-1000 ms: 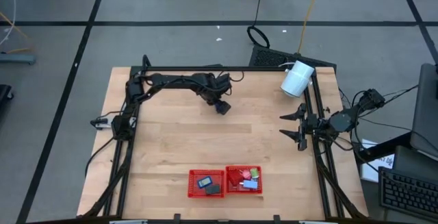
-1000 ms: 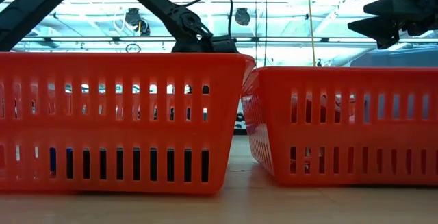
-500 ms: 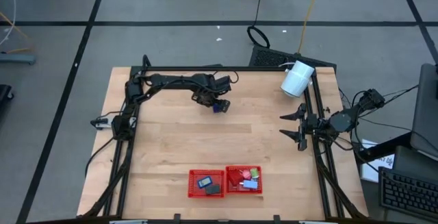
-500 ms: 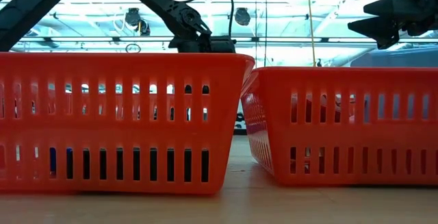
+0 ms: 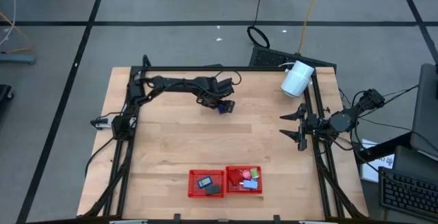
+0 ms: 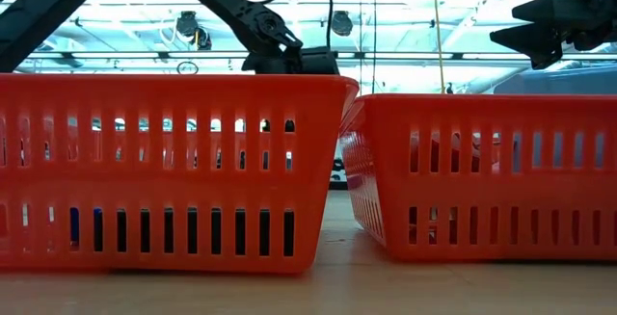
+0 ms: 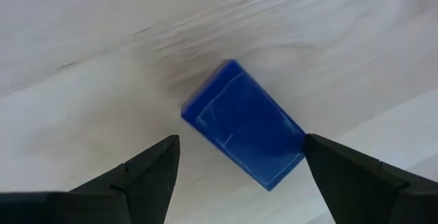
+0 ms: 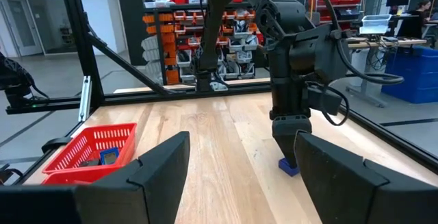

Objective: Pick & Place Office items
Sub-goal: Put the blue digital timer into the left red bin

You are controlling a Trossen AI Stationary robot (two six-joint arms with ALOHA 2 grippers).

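A dark blue block (image 7: 243, 131) lies flat on the table's far middle (image 5: 224, 108); it also shows in the right wrist view (image 8: 288, 166). My left gripper (image 7: 239, 142) is open and hangs just above it (image 5: 220, 103), one finger on either side of the block. Two red mesh trays stand at the near edge. The left tray (image 5: 207, 183) holds a light blue piece and a black piece. The right tray (image 5: 243, 179) holds red, green and light blue pieces. My right gripper (image 5: 293, 125) waits open at the table's right edge.
A large white cylinder (image 5: 298, 79) lies at the table's far right corner. Dark frame rails run along the left, far and right edges. Bare wood lies between the blue block and the trays. In the low view both trays (image 6: 174, 170) fill the foreground.
My left gripper has turned a little about its wrist above the dark blue block and shifted slightly toward the table's right edge. The block has stayed where it was.
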